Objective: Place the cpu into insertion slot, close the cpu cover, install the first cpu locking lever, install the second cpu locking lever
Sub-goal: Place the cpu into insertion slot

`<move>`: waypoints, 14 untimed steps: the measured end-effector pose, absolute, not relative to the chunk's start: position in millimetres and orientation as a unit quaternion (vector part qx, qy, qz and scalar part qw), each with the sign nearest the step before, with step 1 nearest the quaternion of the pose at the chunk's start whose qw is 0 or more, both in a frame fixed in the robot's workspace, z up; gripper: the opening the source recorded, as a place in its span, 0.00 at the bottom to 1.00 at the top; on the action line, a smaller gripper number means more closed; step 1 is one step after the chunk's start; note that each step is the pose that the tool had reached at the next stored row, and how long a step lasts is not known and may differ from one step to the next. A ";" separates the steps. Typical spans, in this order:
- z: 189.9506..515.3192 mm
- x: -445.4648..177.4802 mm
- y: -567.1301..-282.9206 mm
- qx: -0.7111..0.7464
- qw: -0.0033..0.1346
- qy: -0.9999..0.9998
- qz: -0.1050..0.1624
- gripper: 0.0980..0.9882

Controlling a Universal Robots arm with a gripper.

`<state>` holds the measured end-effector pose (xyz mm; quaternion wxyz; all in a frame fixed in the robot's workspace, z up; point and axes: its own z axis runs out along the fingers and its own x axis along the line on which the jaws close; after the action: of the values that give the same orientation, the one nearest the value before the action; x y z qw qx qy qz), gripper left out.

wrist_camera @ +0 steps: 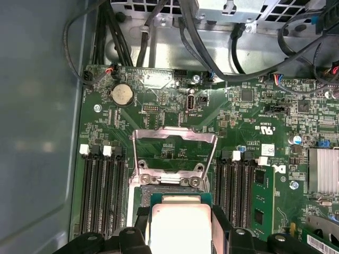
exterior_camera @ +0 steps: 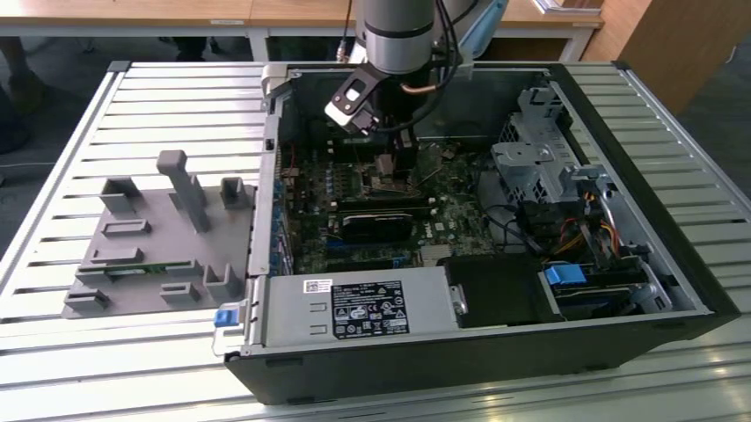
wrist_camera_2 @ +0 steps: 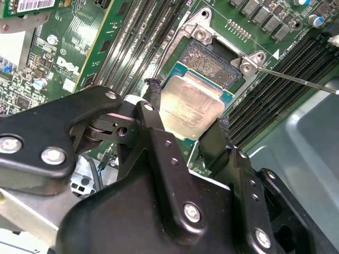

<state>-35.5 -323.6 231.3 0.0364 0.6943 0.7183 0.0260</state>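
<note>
End effector [wrist_camera_2: 185, 119]: mine, clenched on the cpu. The fingers [wrist_camera_2: 214, 143] press two opposite edges of the chip.
Cpu [wrist_camera_2: 193, 106]: the pale metal top faces up, and I hold it level as far as I can judge. In the first wrist view the cpu [wrist_camera: 180, 227] sits between my black finger links.
Insertion slot [wrist_camera_2: 209, 61]: a dark pin field inside a silvery rim on the green board. It is partly covered by the chip and partly bare beyond the chip's far edge.
Key relation: the slot lies under the chip and a little past it, on the side towards the cover's hinge. The chip's edges run roughly parallel with the slot's rim. I cannot tell whether the chip touches the slot or hangs just above it.
Cpu cover [wrist_camera: 175, 134]: swung open and lying back from the slot, so its window shows board rather than chip.
Locking lever [wrist_camera_2: 296, 80]: a thin steel rod reaching out from a slot corner. I judge it unlatched.
Computer case [exterior_camera: 470, 360]: open and lying on the tabletop [exterior_camera: 118, 369] towards the exterior view's right edge. My end effector [exterior_camera: 393, 163] is down inside it, near its far wall.
Progress: the chip is not yet seated, by my reading, and the cover and levers are untouched.
</note>
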 end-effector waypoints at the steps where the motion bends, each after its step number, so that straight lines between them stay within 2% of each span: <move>1: 231.0 -34.9 -323.6 0.694 0.036 0.718 0.026 0.50; 14: 227.6 -33.2 -322.1 0.705 0.037 0.708 0.026 0.50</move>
<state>-33.2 -322.1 227.6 0.0370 0.7049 0.7079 0.0258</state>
